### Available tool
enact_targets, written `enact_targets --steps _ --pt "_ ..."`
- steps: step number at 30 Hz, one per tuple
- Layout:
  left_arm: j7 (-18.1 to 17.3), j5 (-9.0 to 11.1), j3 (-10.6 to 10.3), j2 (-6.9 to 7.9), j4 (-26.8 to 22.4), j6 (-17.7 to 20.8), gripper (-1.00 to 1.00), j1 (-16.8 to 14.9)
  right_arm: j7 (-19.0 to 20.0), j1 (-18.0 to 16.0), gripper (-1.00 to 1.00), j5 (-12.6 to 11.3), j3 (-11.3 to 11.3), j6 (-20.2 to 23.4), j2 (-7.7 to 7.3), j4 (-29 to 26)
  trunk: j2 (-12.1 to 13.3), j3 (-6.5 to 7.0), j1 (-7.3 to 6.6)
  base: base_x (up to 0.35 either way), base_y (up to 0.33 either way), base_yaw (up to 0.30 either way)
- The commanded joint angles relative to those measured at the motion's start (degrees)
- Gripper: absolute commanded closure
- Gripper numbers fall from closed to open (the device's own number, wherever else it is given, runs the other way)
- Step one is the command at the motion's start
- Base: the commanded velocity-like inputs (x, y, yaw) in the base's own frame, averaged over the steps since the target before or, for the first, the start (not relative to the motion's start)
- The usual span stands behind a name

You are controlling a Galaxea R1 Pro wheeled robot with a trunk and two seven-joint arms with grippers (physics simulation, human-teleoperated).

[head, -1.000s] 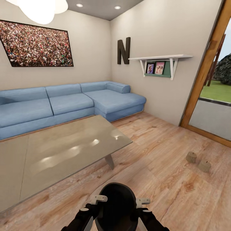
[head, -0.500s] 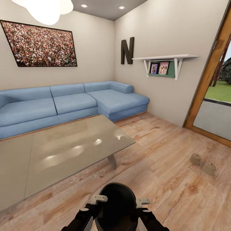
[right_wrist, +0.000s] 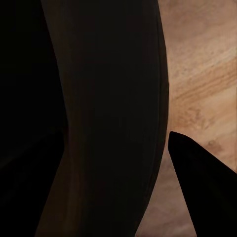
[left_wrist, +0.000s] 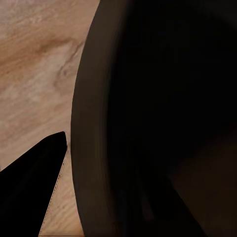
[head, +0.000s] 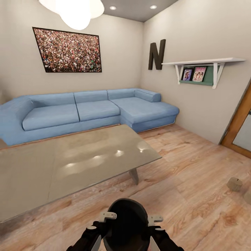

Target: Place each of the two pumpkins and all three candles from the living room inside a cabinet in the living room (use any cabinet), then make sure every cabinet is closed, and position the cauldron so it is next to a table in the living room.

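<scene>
While both arms carry the black cauldron (head: 126,223) low in front of the trunk, the step in hand looks like setting it beside the coffee table (head: 69,167). The left end effector (head: 104,220) and right end effector (head: 153,223) sit at opposite sides of its rim; whether each is clamped I cannot tell. A brown candle (head: 234,183) stands on the floor (head: 195,167), well apart. Next, I judge, comes lowering the cauldron near the table's edge.

Black cauldron (head: 127,223) between both pincers, upright.
</scene>
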Motion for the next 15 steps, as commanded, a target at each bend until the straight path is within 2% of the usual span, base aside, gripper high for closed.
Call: enact_targets --steps 1,15 --pt "0.65 -0.5 -0.51 0.0 -0.14 -0.57 1.0 -0.03 -0.54 -0.01 1.0 -2.32 0.69 0.13 0.04 0.03 -0.03 -0.05 -0.02 0.0 0.0 0.289" --pt "0.65 -0.5 -0.51 0.0 -0.14 -0.56 1.0 -0.03 -0.54 -0.01 1.0 -2.32 0.69 0.11 0.04 0.03 -0.03 -0.05 -0.02 0.0 0.0 0.289"
